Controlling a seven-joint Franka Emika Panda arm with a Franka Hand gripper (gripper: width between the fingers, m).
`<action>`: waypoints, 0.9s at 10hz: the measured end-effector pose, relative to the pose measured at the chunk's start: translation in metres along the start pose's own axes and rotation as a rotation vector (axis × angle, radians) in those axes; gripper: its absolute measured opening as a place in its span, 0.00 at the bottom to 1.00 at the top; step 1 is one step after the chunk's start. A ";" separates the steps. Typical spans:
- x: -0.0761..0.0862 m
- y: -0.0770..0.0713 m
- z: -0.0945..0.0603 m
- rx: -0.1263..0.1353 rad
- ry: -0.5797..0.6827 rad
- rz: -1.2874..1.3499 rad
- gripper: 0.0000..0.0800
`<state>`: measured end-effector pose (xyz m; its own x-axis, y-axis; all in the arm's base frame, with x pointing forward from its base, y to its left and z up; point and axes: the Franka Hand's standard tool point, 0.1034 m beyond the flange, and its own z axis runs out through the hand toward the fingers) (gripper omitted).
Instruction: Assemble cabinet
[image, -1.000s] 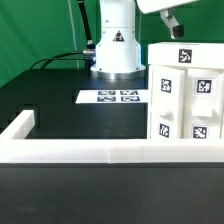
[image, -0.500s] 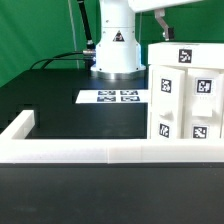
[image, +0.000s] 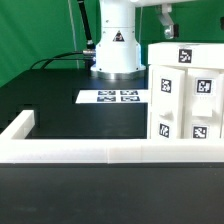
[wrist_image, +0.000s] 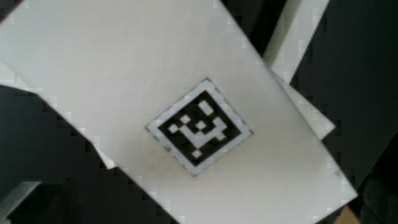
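The gripper (image: 166, 14) hangs above the cabinet (image: 186, 95), probably lining up over its top; finger state unclear.

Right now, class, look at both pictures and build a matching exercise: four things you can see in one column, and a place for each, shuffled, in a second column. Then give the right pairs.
Things:
1. cabinet
2. marker board
3. robot base
4. gripper

Places:
A. flat on the black table, in front of the robot base
B. at the top edge of the exterior view, above the cabinet
C. at the back of the table, behind the marker board
D. standing at the exterior view's right, by the white rim

Pairs: 1-D, 2-A, 3-C, 4-B
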<state>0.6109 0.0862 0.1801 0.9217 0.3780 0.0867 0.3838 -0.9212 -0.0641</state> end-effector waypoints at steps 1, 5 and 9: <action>-0.002 0.001 0.001 0.001 -0.003 -0.059 1.00; -0.007 0.004 0.005 -0.006 -0.017 -0.270 1.00; -0.015 0.008 0.013 -0.004 -0.035 -0.431 1.00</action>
<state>0.6010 0.0741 0.1654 0.6783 0.7314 0.0708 0.7342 -0.6785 -0.0254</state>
